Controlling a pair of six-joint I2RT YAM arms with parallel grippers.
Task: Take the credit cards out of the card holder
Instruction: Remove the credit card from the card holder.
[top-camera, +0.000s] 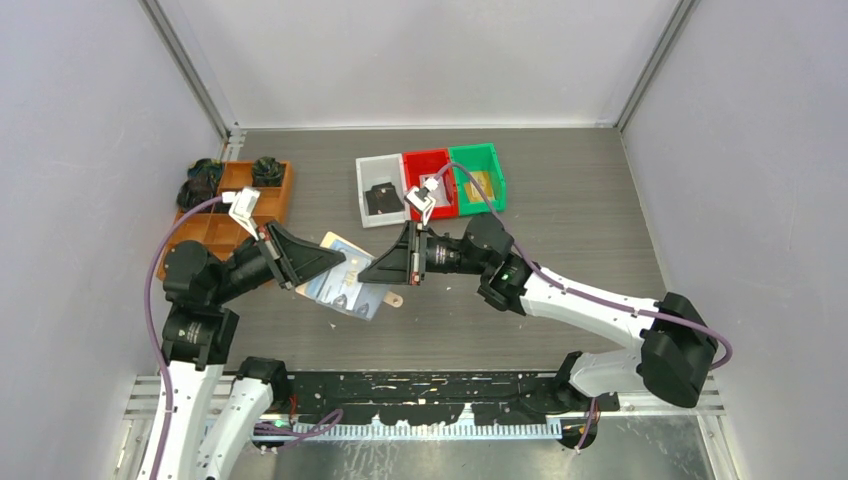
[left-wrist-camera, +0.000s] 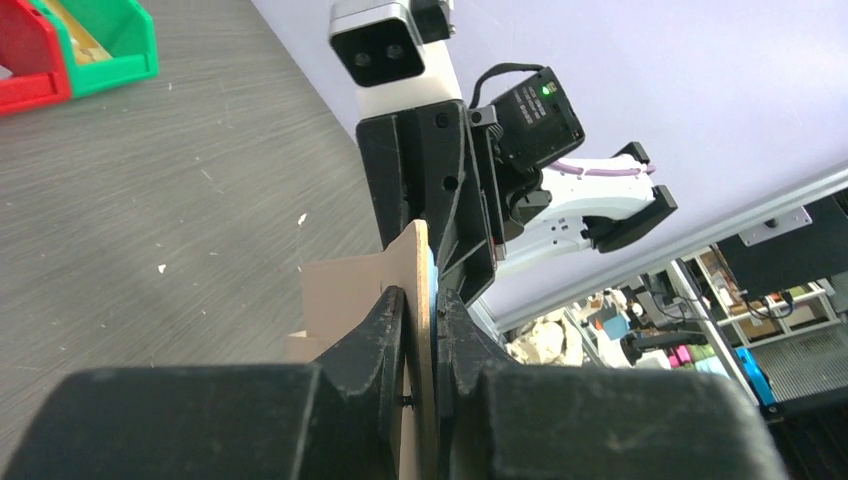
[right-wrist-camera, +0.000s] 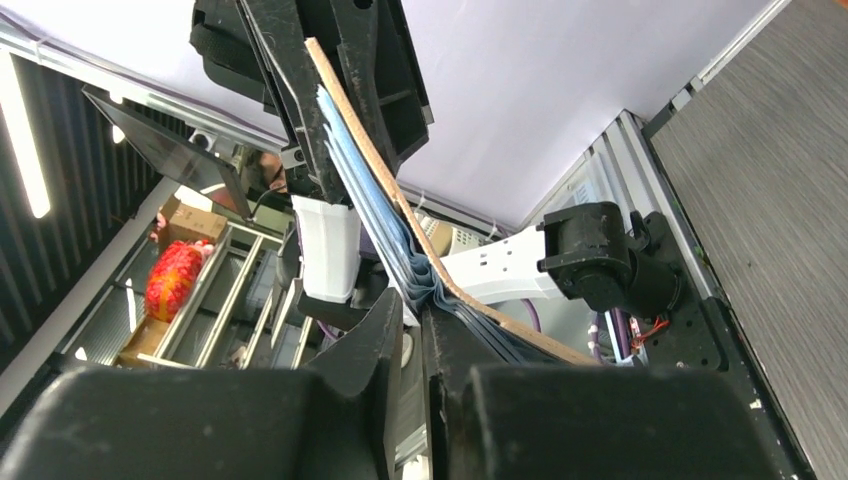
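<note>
The tan card holder (top-camera: 347, 283) hangs open above the table between my two grippers, with its snap tab (top-camera: 393, 298) at the lower right. Pale credit cards (top-camera: 338, 290) show in its clear sleeves. My left gripper (top-camera: 333, 263) is shut on the holder's tan cover (left-wrist-camera: 421, 262), seen edge-on in the left wrist view. My right gripper (top-camera: 367, 274) faces it from the right. In the right wrist view the cover (right-wrist-camera: 372, 150) and bluish sleeves (right-wrist-camera: 350, 165) fan out, and the right gripper (right-wrist-camera: 412, 312) is pinched on a thin pale card edge at the sleeves' base.
A wooden compartment tray (top-camera: 232, 205) with dark objects stands at the back left. A grey bin (top-camera: 366, 190) holding a black item, a red bin (top-camera: 428, 160) and a green bin (top-camera: 492, 170) stand in a row at the back middle.
</note>
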